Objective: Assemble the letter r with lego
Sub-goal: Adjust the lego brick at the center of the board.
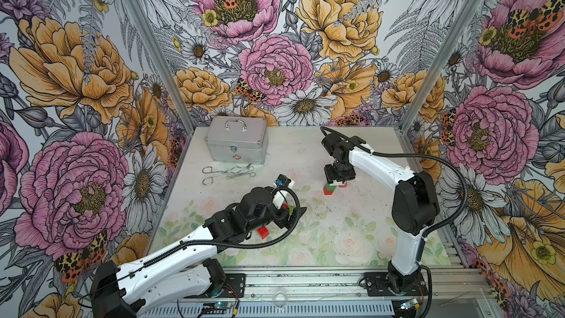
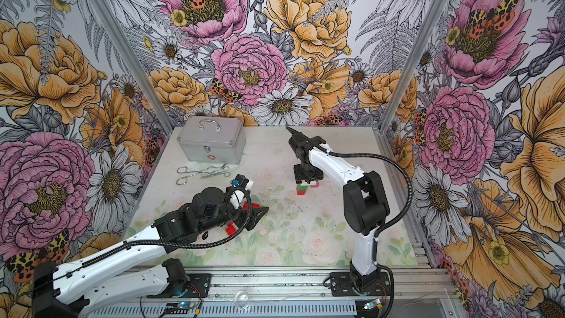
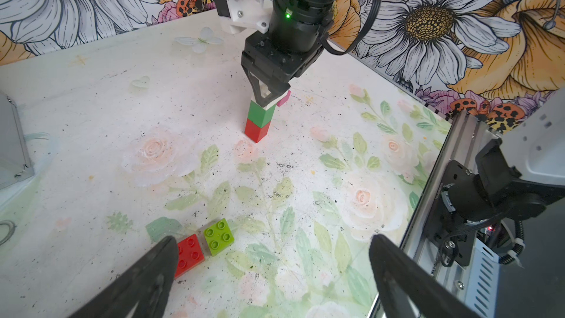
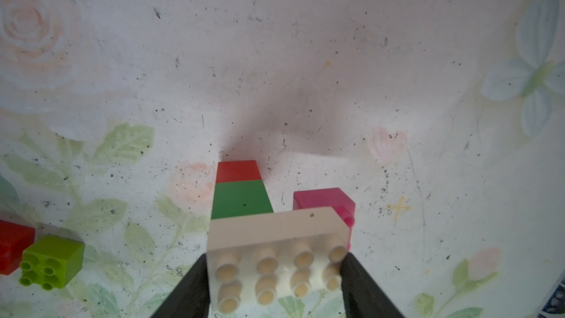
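Observation:
In the right wrist view, my right gripper (image 4: 276,273) is shut on the long white brick (image 4: 275,230), one finger against each end. The white brick sits on a dark green brick (image 4: 241,198), which stands on a red brick (image 4: 239,171); a pink brick (image 4: 324,198) hangs under its overhanging end. In both top views this stack (image 1: 329,188) stands mid-table under the right gripper (image 1: 337,178). My left gripper (image 3: 272,240) is open and low over the mat, with a red brick (image 3: 189,253) by one finger and a lime brick (image 3: 219,236) beside it. Another red brick (image 1: 263,232) lies under the left wrist.
A silver metal case (image 1: 237,143) stands at the back left, with scissors and forceps (image 1: 227,172) lying in front of it. Aluminium rails (image 1: 305,279) run along the front edge, carrying both arm bases. Floral walls close in three sides.

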